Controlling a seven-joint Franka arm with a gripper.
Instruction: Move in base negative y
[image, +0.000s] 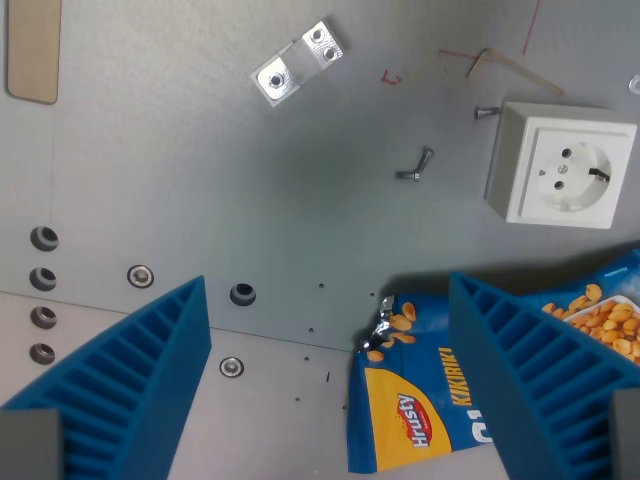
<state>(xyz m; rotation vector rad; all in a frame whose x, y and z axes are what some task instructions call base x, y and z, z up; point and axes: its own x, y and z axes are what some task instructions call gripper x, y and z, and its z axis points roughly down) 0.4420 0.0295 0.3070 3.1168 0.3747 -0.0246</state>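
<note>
The gripper (330, 390) hangs above a grey metal plate (200, 170), its two blue ribbed fingers (130, 390) spread wide and holding nothing. The task names no object to handle; it is a plain sideways move of the arm, so what matters is what lies in the path.

Between the fingers, toward the wrist view's right, lies a blue and yellow snack bag (410, 400), its torn top pointing left in the picture. The right-hand finger covers part of it. Whether that finger touches the bag or hangs above it cannot be told from this one view.

Further up the plate, near its right edge, sits a white wall socket (560, 165). A small wing screw (412, 166) lies just to the left of it, a short bolt (486, 112) near its upper corner, and a thin bent wire (500, 62) above that. A shiny metal bracket (298, 62) rests near the top middle. Several bolt holes (42, 238) run along the left side.

The risk, as I judge it, is height. If the fingers ride low, a sideways move could drag the bag, and it would slide easily on bare metal. Which way negative y runs in this picture is not shown. If it leads toward the socket, that block would not give way.
</note>
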